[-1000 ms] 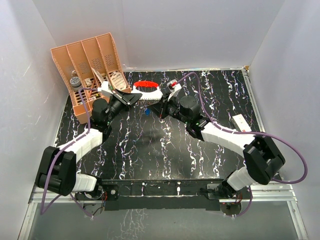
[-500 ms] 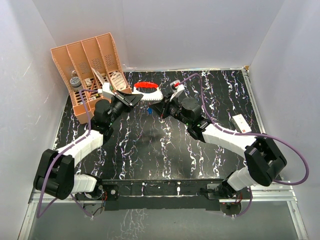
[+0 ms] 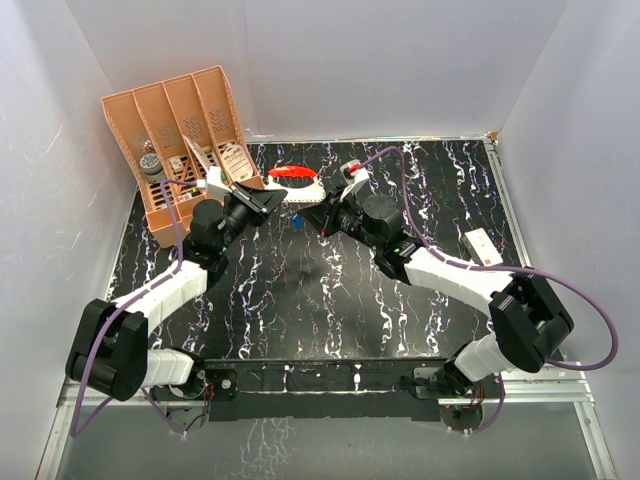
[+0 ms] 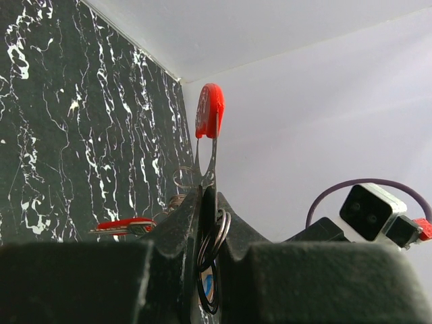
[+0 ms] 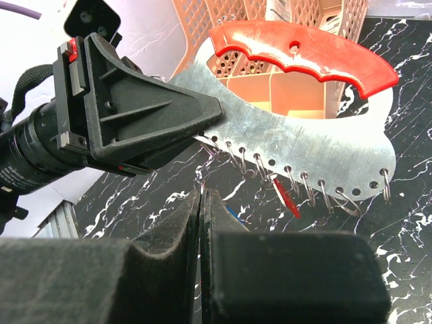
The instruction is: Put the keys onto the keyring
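Clamping the keyring (image 5: 297,145) by its grey end, left fingers (image 5: 155,108) hold it over the tabletop (image 3: 300,300); right fingers (image 5: 169,233) pressed shut just beneath; red key (image 5: 286,198) hangs from it, blue key (image 3: 296,223) possibly too.

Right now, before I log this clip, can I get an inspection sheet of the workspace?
Surface: black marbled table, no spill seen.
Job's things: keyring held up, small rings along its lower edge; red key hangs from one ring; blue key hangs near the grippers.
Clutter: orange rack at far left, small items in it.
Grippers: left gripper shut on the keyring's end; right gripper shut just below the rings, nothing seen in it.
Cables: a purple cable loops off each arm.
Surroundings: white walls on three sides.
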`<state>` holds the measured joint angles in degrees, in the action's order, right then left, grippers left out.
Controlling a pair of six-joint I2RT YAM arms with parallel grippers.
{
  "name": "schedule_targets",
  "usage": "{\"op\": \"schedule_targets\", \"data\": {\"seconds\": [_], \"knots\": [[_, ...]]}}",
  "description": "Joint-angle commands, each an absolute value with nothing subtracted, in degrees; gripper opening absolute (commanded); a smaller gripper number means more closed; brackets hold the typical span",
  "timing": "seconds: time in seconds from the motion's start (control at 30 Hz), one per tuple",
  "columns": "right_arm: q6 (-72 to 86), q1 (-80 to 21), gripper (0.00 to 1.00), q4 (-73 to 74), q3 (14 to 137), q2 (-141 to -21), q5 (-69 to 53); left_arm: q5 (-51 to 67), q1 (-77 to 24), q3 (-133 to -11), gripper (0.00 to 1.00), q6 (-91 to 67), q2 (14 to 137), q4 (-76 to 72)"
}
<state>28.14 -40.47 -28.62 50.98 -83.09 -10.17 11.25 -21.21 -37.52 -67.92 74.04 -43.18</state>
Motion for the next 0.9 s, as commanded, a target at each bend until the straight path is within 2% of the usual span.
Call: {"op": "schedule_targets", "data": {"seconds": [0.0,0.57,0.87], "knots": [[28.9,-40.7,0.0,-30.9,54.2,-82.8,-8.8,9.8,-22.0,-39.5,0.0,-66.5,70.8,-43.8],[31.9,-40.8,0.0,-29.5,54.3,-82.8,-7.2,6.1,-23.9,-40.2,0.0,-64.4,69.6,-41.1],[32.5,-40.8,0.0,-31.1,46.7,-76.8,-6.8,3.7,-24.8,-40.1,0.0,-62.9,66.6,-38.8]]}}
